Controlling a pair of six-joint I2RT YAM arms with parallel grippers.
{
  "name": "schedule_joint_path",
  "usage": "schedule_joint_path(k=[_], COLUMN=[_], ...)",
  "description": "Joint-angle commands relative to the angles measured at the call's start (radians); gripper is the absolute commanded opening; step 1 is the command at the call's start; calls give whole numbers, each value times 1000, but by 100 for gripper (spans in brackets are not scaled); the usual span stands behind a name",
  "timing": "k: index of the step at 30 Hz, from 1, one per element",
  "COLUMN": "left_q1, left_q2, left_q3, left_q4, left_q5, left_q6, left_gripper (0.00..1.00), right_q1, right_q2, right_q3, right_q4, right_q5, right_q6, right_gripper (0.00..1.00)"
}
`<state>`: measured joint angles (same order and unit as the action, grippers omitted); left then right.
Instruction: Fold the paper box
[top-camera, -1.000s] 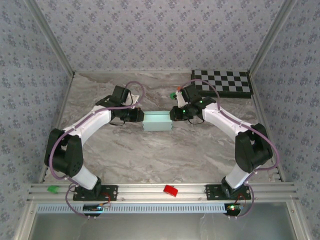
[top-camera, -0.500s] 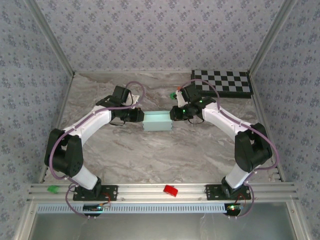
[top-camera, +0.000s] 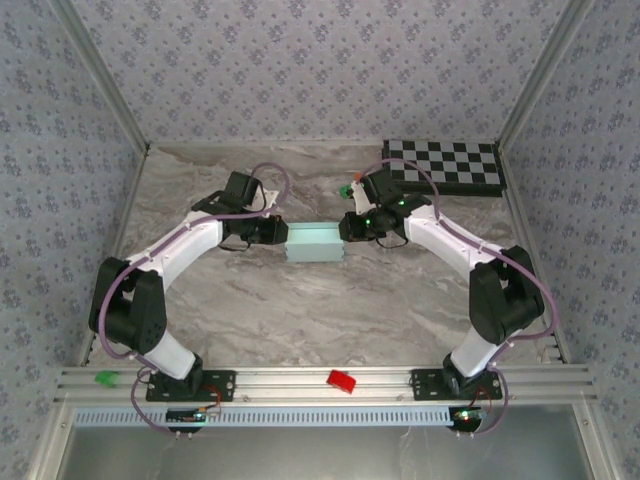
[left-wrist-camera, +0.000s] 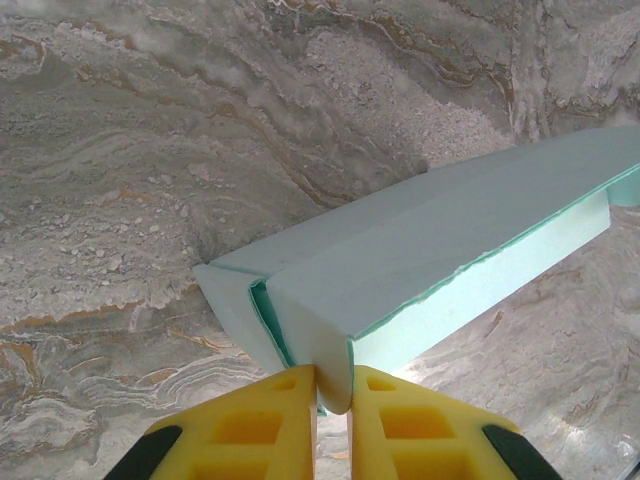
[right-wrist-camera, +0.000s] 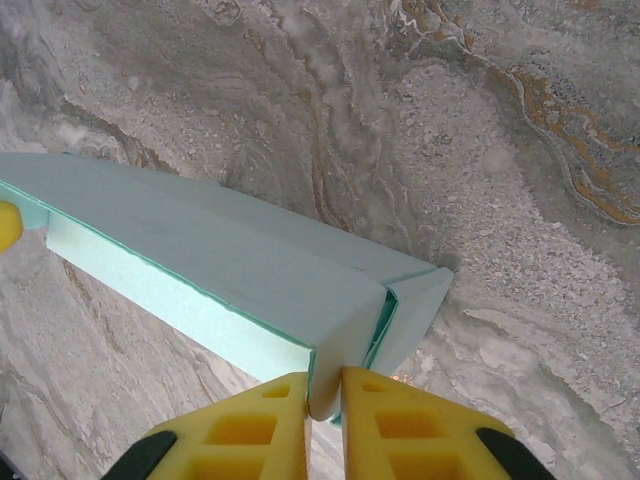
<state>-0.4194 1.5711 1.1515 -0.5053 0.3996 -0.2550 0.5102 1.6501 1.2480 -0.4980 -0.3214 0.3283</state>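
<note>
Paper box (left-wrist-camera: 430, 250) edge inside left claw (left-wrist-camera: 333, 380)

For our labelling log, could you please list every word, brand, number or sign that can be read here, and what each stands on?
No text can be read.
On the paper box: the visible faces are plain pale aqua, no print.
On the checkerboard: black and white squares, no letters or numbers.
On the red tag and the green tag, both on the front rail: too small to tell whether they bear print.

Left hand (left-wrist-camera: 332, 400) pinching paper box (left-wrist-camera: 420, 250) end
</note>
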Motion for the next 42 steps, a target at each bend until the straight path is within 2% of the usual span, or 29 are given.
schedule_joint_path(k=[1, 11, 42], left_q1=[-14, -16, -43], left_q2=[7, 6, 14], left_q3=[24, 18, -52], left_q4=[-38, -53, -62], left_q5=[8, -5, -48], left_q6=[16, 23, 19], left_gripper=[15, 10, 9], right_q1=[8, 13, 40], right_q2=[22, 28, -1], right_q3=[20, 8, -47], right_q4=[-15, -37, -62], right_q5=[-7, 23, 31], right_q6=[1, -13, -43], right_gripper=[15, 12, 15])
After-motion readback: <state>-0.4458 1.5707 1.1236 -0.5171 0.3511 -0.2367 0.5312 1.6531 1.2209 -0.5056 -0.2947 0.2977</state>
